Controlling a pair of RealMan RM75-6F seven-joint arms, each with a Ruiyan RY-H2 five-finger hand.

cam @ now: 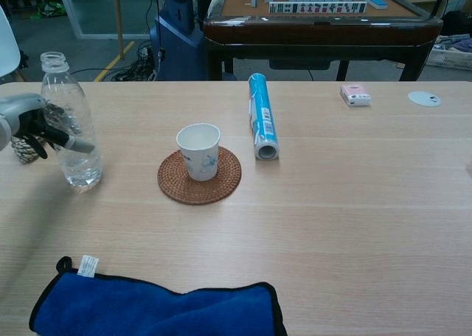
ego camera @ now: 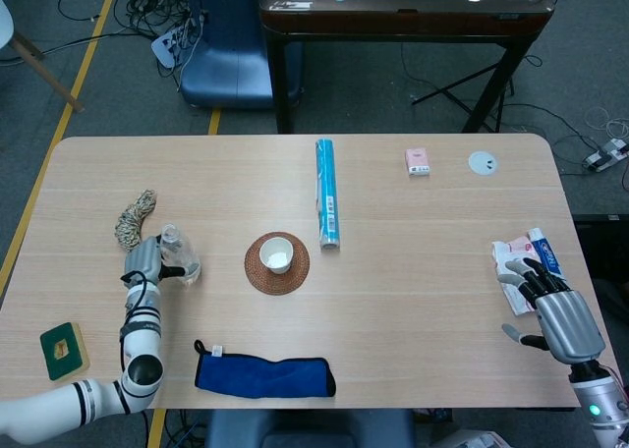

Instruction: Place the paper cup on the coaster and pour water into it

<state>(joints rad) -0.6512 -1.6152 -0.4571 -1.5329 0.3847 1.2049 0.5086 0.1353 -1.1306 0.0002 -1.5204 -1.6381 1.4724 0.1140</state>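
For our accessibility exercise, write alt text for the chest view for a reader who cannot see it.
A white paper cup stands upright on a round woven coaster on a wooden table. At far left, the robot's left hand grips an uncapped water bottle, upright. A blue cloth lies in front.

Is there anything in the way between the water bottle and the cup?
Nothing visible. The left hand holds the bottle, and only bare table lies between it and the paper cup on the coaster.
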